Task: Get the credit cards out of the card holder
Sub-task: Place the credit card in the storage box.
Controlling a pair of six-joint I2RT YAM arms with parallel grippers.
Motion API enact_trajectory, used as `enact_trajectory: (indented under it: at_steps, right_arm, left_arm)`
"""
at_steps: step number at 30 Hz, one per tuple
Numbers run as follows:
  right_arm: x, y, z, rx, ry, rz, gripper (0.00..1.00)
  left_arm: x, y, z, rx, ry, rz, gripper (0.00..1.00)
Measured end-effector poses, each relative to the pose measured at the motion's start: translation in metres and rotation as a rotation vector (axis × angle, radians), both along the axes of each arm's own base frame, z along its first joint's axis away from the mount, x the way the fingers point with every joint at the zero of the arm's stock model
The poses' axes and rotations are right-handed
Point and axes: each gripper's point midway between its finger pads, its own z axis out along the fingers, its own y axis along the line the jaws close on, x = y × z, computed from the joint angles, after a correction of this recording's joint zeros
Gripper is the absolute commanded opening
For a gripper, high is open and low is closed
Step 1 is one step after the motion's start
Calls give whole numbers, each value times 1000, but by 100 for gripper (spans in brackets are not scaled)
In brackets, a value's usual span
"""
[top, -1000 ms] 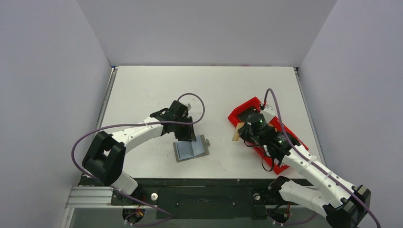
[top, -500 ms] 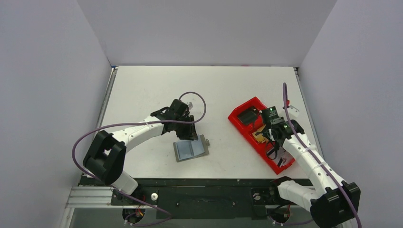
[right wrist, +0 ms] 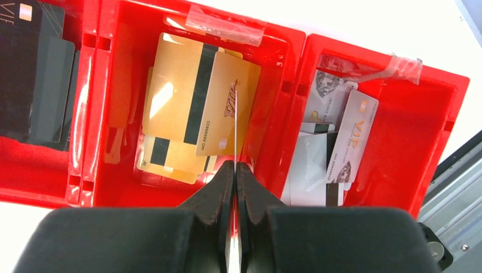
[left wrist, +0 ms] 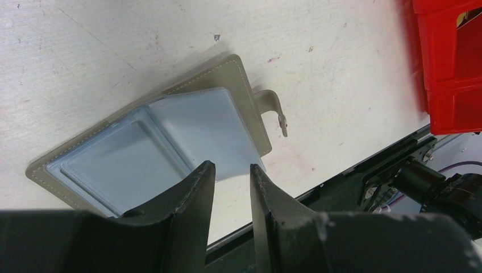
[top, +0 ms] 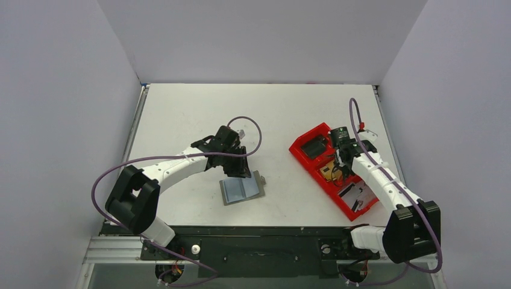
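The grey card holder (top: 242,188) lies open on the table, blue-grey pockets up, tab to the right; it also shows in the left wrist view (left wrist: 199,125). No card shows in its pockets. My left gripper (top: 240,169) hovers at its far edge, jaws a little apart and empty (left wrist: 232,168). My right gripper (top: 335,167) is shut on a thin credit card seen edge-on (right wrist: 235,125), held above the middle compartment of the red tray (top: 299,146). Several tan-gold credit cards (right wrist: 182,108) lie in that compartment.
The red tray (right wrist: 290,85) has three compartments: black cards (right wrist: 34,74) in one end, white cards (right wrist: 341,131) in the other. The tray's corner shows in the left wrist view (left wrist: 449,57). The table's near edge and black rail run just in front of the wallet.
My right arm swung from the tray's left edge to over its middle compartment, carrying the card. My left gripper stayed at the wallet's far edge.
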Motion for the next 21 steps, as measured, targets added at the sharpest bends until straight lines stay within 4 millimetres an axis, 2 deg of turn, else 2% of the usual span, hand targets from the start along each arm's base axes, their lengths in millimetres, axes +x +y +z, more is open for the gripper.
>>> enact_trajectory:
  at_steps: [4,6,8,10,12,16,21]
  right_arm:
    - [6,0,-5,-1,4,-1,0]
    - [9,0,-9,-2,9,-2,7]
    - [11,1,-12,-4,14,0,17]
    - [12,1,-14,-4,21,5,32]
    - [13,2,-15,-4,25,11,39]
    - [14,4,-14,3,24,23,50]
    - [22,13,-3,35,-10,60,56]
  left_arm:
    - [0,0,0,0,0,0,27]
    - [0,0,0,0,0,0,27]
    - [0,0,0,0,0,0,27]
    - [0,0,0,1,0,0,27]
    - [0,0,0,1,0,0,27]
    - [0,0,0,1,0,0,27]
    - [0,0,0,2,0,1,27]
